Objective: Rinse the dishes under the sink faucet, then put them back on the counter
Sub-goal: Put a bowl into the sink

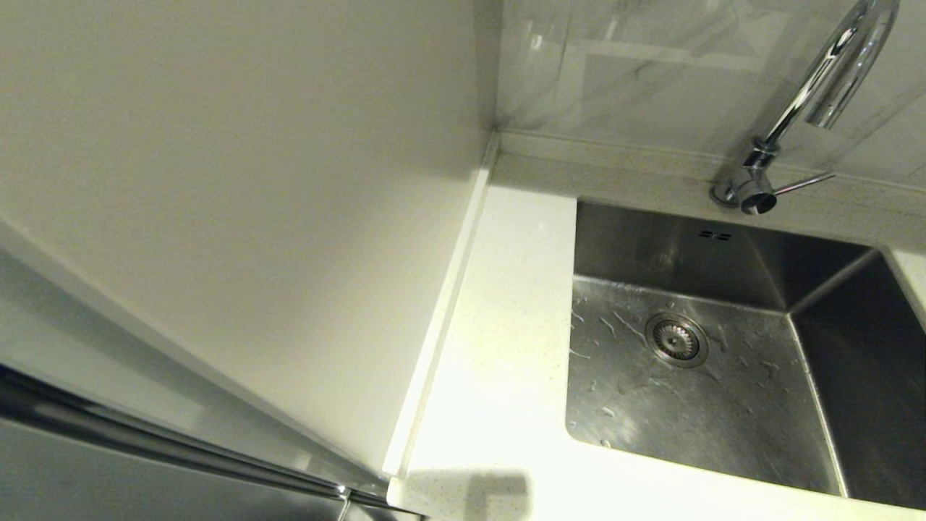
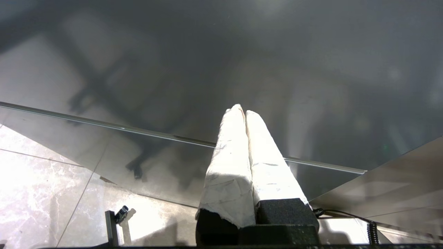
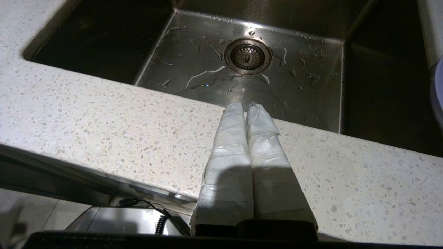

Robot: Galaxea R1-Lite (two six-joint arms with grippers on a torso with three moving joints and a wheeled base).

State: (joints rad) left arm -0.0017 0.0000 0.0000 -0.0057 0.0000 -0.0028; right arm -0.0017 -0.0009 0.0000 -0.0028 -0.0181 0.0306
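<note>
The steel sink (image 1: pixel 731 412) lies at the right of the head view, wet with droplets, with nothing in it. Its drain strainer (image 1: pixel 676 340) sits mid-floor, and the chrome faucet (image 1: pixel 817 94) curves over the back rim with no water running. No bowl shows anywhere. A lilac curved edge (image 3: pixel 436 90), apparently the plate, peeks in on the counter beside the basin. My right gripper (image 3: pixel 246 105) is shut and holds nothing, hovering over the front counter (image 3: pixel 104 114) strip and pointing at the sink (image 3: pixel 297 90). My left gripper (image 2: pixel 244 110) is shut and holds nothing, low beside a dark glossy cabinet front.
A cream wall panel (image 1: pixel 239 181) rises left of the counter (image 1: pixel 499 347), and a marble backsplash (image 1: pixel 636 65) stands behind. A metal handle bar (image 1: pixel 166 445) crosses the lower left. The left wrist view shows floor tiles (image 2: pixel 34 186); a coiled cable (image 3: pixel 160 224) hangs below the counter edge.
</note>
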